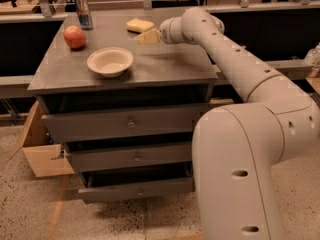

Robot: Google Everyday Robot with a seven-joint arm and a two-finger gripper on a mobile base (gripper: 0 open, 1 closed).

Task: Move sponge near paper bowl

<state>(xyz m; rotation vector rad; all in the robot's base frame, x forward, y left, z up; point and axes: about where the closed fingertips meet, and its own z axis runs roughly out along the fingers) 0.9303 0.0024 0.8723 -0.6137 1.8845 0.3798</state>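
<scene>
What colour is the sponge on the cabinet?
Pale yellow, seen in the camera view; the claw hovers close beside the sponge.

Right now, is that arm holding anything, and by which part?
Nothing, it seems: the gripper sits just beside the sponge, which lies flat on the cabinet top.

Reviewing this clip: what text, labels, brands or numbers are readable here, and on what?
No text can be read.
Can: printed label, too blurred to read.
Sponge, paper bowl, apple, drawers, cardboard box: no writing visible.
Gripper, over the cabinet top beside the sponge: no marking visible.
</scene>
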